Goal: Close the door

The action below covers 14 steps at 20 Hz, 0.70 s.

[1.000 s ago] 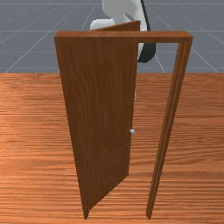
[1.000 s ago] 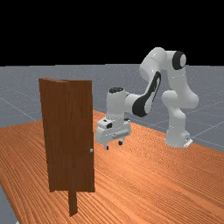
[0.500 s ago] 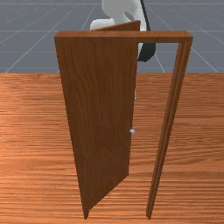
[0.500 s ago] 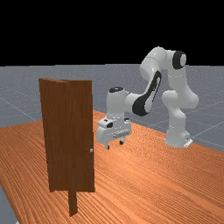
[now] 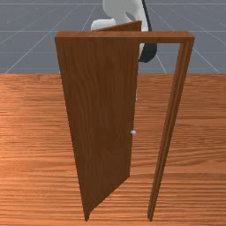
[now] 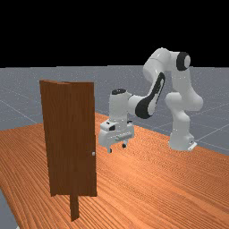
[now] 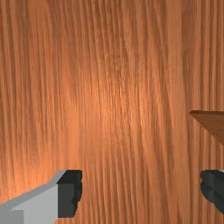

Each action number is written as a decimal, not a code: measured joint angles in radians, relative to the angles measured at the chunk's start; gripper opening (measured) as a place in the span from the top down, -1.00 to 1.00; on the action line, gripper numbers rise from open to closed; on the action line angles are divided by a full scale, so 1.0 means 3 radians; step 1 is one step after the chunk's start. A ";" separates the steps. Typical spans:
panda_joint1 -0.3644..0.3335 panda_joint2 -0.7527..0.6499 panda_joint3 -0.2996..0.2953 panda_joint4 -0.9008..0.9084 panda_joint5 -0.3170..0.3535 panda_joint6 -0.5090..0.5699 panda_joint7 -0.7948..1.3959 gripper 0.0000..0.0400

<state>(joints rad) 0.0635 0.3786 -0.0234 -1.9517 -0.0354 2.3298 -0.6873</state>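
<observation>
At the far view's left, beyond the door from the gripper, a wooden frame awaits closing. The door hangs ajar just beside the gripper, its small knob near the free edge. The gripper, fingers spread and nothing between them, appears clear of the panel, on the arm's side. Closing likely calls for a steady sweep against the face turned from the frame's opening, pressing near the free edge, where leverage is best, and following its arc until the panel meets the frame. Pushing the edge end-on could jam the hinge; too high a pass risks slipping over the top.

The door's long axis stands upright. Its width slants from the hinge post, at the front view's left, back toward the gripper's side, free edge pointing toward the arm.
</observation>
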 joint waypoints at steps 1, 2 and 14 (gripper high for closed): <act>0.0001 -0.0003 0.0000 -0.0006 -0.0001 0.0009 0.0001 -1.00; 0.0009 -0.0011 -0.0008 -0.0019 -0.0022 0.0031 0.0019 -1.00; -0.0002 -0.0012 0.0004 -0.0015 0.0008 0.0027 -0.0007 -1.00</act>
<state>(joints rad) 0.0628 0.3750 -0.0223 -1.9562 -0.0331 2.3380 -0.6895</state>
